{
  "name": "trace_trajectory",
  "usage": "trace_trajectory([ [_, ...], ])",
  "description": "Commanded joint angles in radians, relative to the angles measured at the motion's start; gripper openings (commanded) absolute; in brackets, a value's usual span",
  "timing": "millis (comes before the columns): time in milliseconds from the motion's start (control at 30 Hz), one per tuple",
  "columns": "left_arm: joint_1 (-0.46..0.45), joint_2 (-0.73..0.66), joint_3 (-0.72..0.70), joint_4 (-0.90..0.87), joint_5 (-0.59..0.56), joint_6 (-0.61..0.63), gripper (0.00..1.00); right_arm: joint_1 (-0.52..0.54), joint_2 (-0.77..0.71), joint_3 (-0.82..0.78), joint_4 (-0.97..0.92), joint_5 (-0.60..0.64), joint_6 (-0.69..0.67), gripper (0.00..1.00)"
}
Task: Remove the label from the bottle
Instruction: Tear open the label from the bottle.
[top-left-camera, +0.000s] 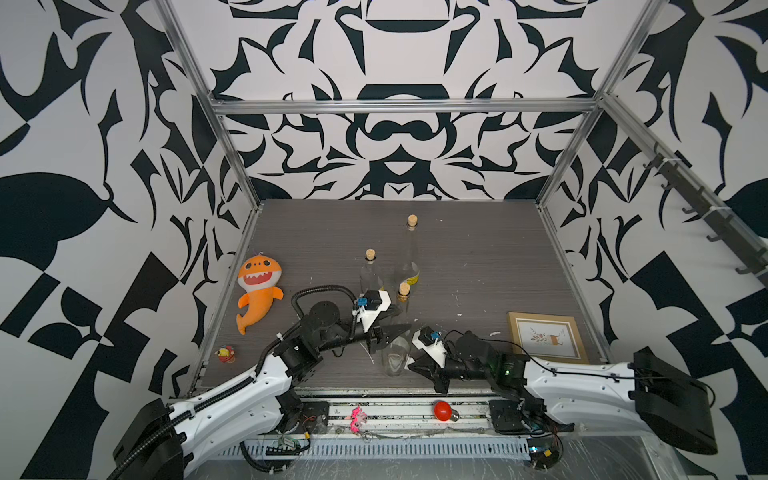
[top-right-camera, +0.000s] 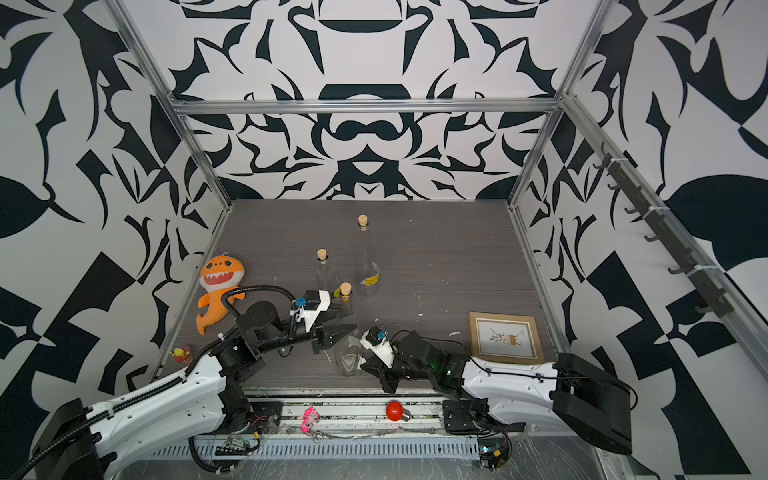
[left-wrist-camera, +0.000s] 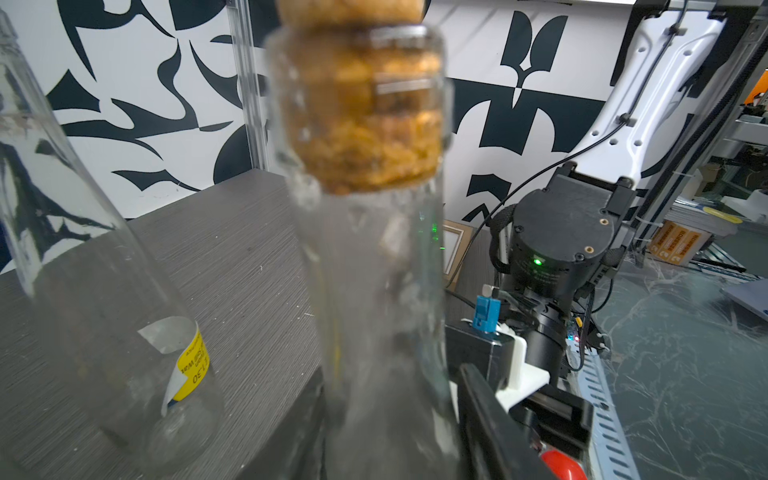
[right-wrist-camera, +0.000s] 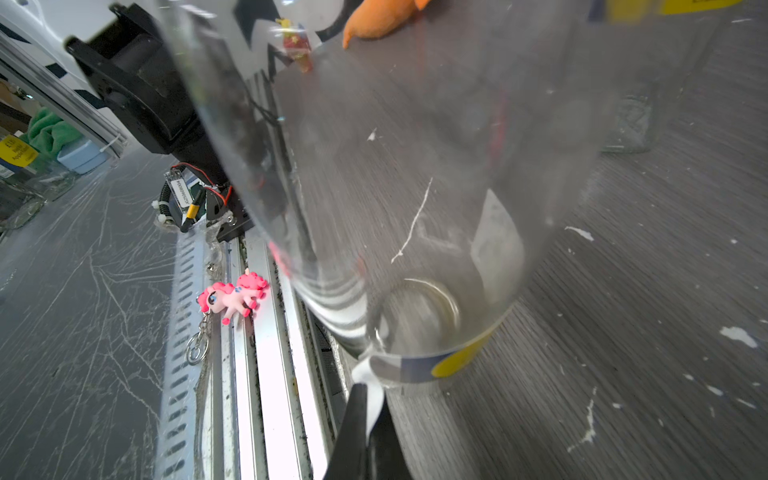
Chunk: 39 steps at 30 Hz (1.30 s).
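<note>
- The clear glass bottle with a cork stopper (top-left-camera: 394, 353) is at the near middle of the grey wood-grain table (top-left-camera: 478, 266), between the two arms.
- The left gripper (top-left-camera: 390, 334) reaches in from the left. It is partly open around the bottle part-way up, with a black finger on either side of the glass.
- The right gripper (right-wrist-camera: 371, 409) is low at the bottle's right side. Its jaws are pressed fully together on the loose white end of the blue-and-yellow paper label (right-wrist-camera: 451, 360).
- The rest of that label wraps the bottom of the bottle, and the pinched end stands away from the glass.
- Farther back stand a short corked glass bottle (top-left-camera: 371, 274) and a tall corked glass bottle (top-left-camera: 410, 257). The tall one carries a partly lifted yellow sticker (left-wrist-camera: 193, 361).
- An orange shark plush toy (top-left-camera: 255, 286) lies at the left edge, with a small red-and-yellow figure (top-left-camera: 226, 354) nearer.
- A wooden-framed picture (top-left-camera: 548, 336) lies flat at the right.
- On the metal rail (top-left-camera: 395, 419) in front of the table are a pink pony keychain (top-left-camera: 358, 417) and a red bulb (top-left-camera: 443, 410).
</note>
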Motion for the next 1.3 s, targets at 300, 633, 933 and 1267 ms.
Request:
trace_trajectory([
  [300, 0.004, -0.083, 0.021, -0.109, -0.113, 0.002, 0.99, 0.042, 0.058, 0.087, 0.036, 0.026, -0.059, 0.0],
  [633, 0.003, -0.1, 0.105, -0.151, -0.18, 0.003, 0.99, 0.067, 0.091, 0.102, 0.038, 0.042, -0.07, 0.0],
  [933, 0.003, -0.069, 0.18, -0.157, -0.153, 0.001, 0.92, 0.083, 0.11, 0.105, 0.041, 0.057, -0.075, 0.0],
  [1267, 0.003, -0.046, 0.218, -0.163, -0.096, -0.021, 0.24, 0.086, 0.12, 0.102, 0.048, 0.06, -0.07, 0.0],
])
